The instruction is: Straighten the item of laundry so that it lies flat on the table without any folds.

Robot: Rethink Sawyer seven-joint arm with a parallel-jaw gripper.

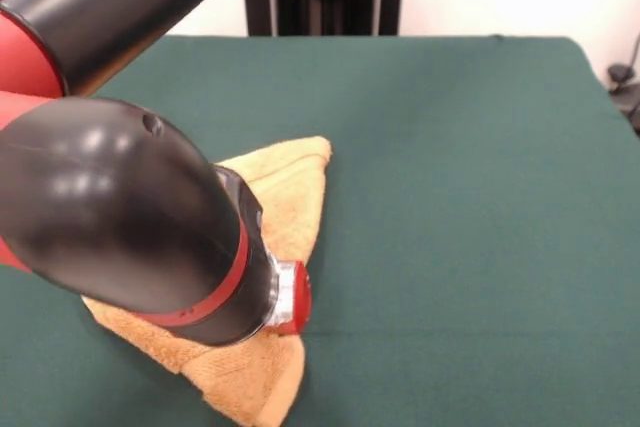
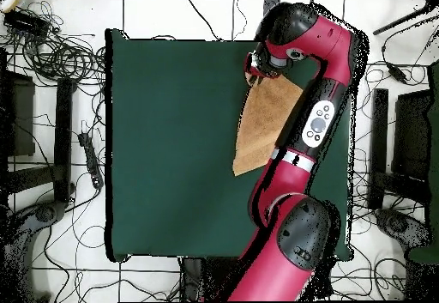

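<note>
My tool (image 2: 255, 66) stood over the folded towel (image 2: 261, 119), jaw state indiscernible, green worktop (image 2: 171, 145) beneath.

The room is evenly and brightly lit from above. The arm (image 1: 120, 237) carries soft white glare spots on its glossy black shell, and looms slightly soft so near the front camera. The table (image 1: 460, 197) looks matte, with faint shadow under the arm. The towel (image 1: 280, 197) shows its pile clearly.

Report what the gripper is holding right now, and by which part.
Cannot be told: the arm hides the gripper, low over the towel near one end.
</note>
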